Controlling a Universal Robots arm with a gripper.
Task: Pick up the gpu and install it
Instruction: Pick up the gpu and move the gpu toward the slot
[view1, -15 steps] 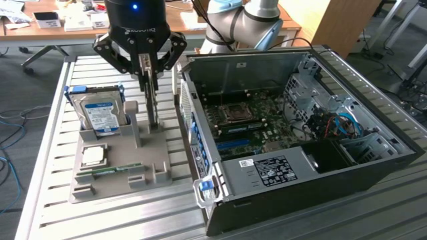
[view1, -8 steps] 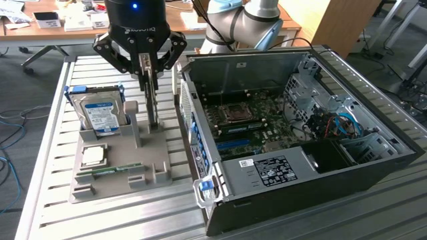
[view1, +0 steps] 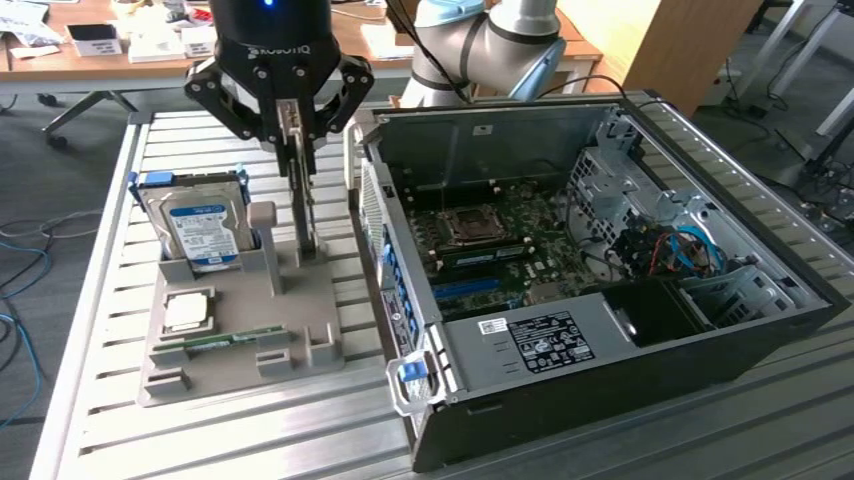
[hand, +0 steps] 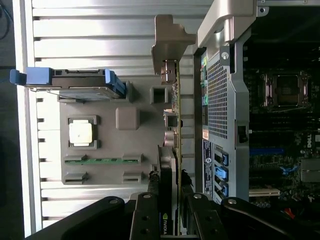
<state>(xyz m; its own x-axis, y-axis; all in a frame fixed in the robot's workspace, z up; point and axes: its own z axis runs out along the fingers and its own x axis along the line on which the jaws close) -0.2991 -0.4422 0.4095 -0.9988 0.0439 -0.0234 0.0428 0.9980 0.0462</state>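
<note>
We find the gripper (view1: 299, 135) clenched on the gpu (view1: 308, 200), one finger pressed against each face of the card near its upper edge. The card stands upright on edge over the grey holder (view1: 240, 355), between the hard drive (view1: 200, 225) and the open computer case (view1: 561, 400). We cannot tell whether its lower edge is clear of the holder. In the wrist view, the silver bracket (hand: 170, 37) is at the card's end farthest from the fingers (hand: 150, 210). A processor (view1: 187, 312) and a memory stick (view1: 220, 340) lie in the holder.
</note>
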